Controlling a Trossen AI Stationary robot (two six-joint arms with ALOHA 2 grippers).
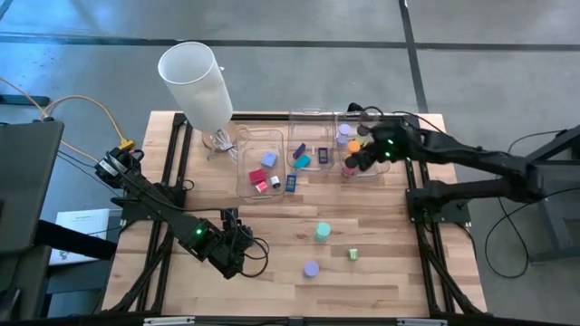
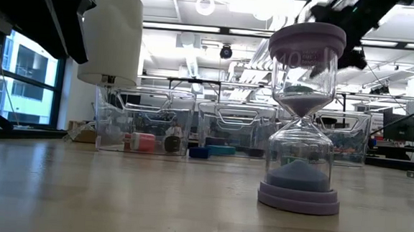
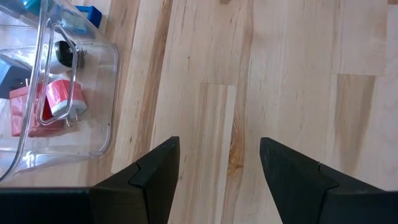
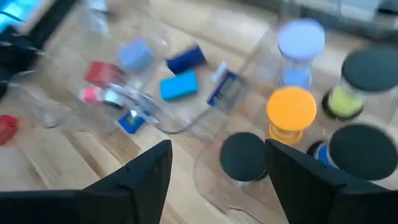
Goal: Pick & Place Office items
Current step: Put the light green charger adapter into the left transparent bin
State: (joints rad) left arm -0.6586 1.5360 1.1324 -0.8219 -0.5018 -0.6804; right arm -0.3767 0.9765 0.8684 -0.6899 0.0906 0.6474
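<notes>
Three clear bins stand in a row at the far middle of the table. The left bin [image 1: 243,163] holds red, pink and lavender blocks. The middle bin [image 1: 311,114] holds blue and teal rectangles [image 4: 178,86]. The right bin [image 1: 370,174] holds round pieces, among them an orange disc [image 4: 291,109] and a black disc [image 4: 244,155]. A teal round piece [image 1: 323,232], a small green piece [image 1: 352,254] and a lavender sand timer [image 2: 304,115] stand on the bare wood. My right gripper [image 1: 355,163] hovers open above the right bin. My left gripper [image 1: 240,237] waits open near the table's front left.
A tall white cylinder [image 1: 195,81] stands at the far left corner of the table, just left of the bins. Black frame rails run along the table's left and right sides. Bare wood lies under my left gripper [image 3: 219,162], with the left bin's wall [image 3: 109,93] close beyond it.
</notes>
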